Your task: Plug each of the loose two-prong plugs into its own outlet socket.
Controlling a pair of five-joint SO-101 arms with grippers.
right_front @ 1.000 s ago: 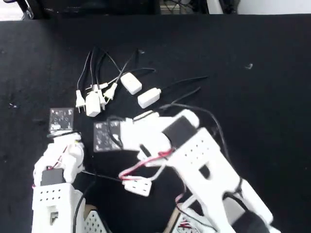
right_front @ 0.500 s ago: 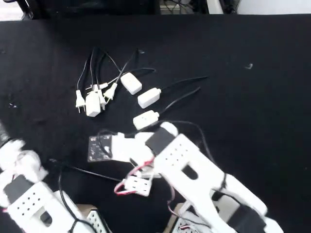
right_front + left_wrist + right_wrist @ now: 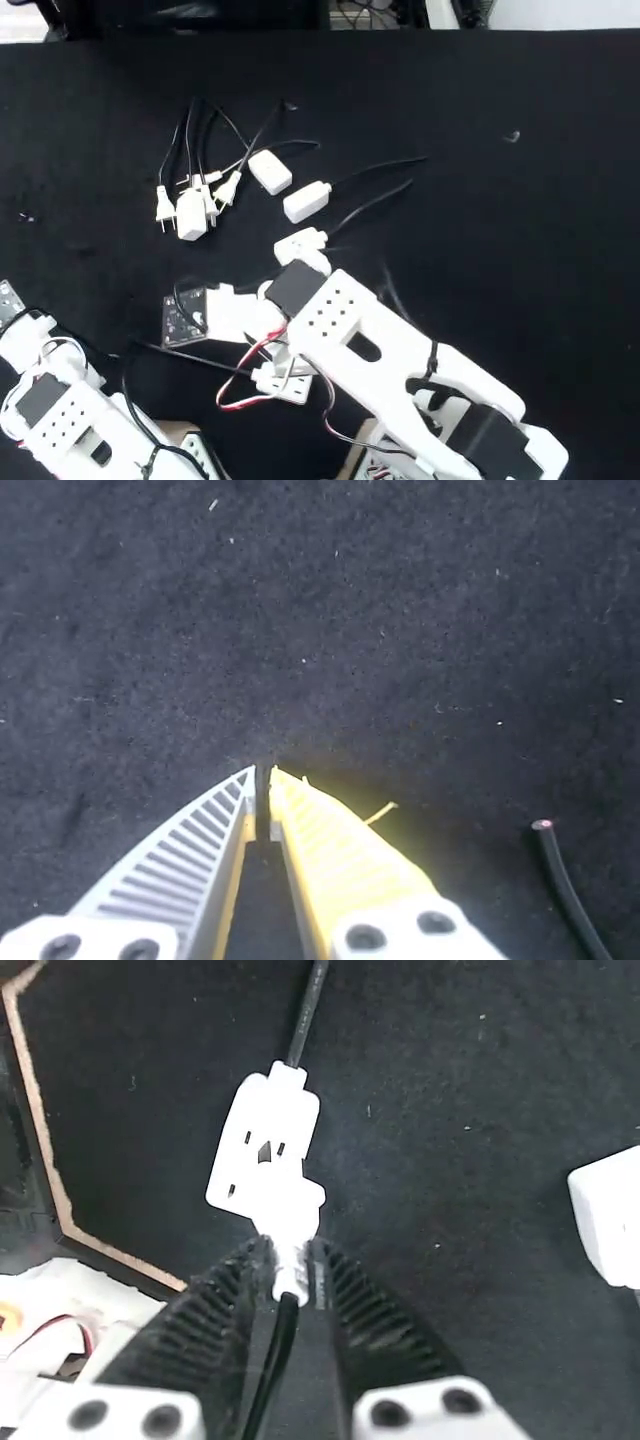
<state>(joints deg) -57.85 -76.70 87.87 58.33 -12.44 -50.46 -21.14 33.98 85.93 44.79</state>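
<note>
Right gripper (image 3: pixel 289 1258) fingers narrow, pinching white plastic two-prong plug (image 3: pixel 295 1208) touching white outlet socket block (image 3: pixel 262 1145). Left gripper (image 3: pixel 263 778) fingers pressed together over black cloth table (image 3: pixel 420 620).

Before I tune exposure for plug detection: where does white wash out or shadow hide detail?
High view: the right arm glares white on the black table. Right wrist view: outlet socket evenly lit, slots readable; the right tool reads dark. Left wrist view: table dim.
</note>
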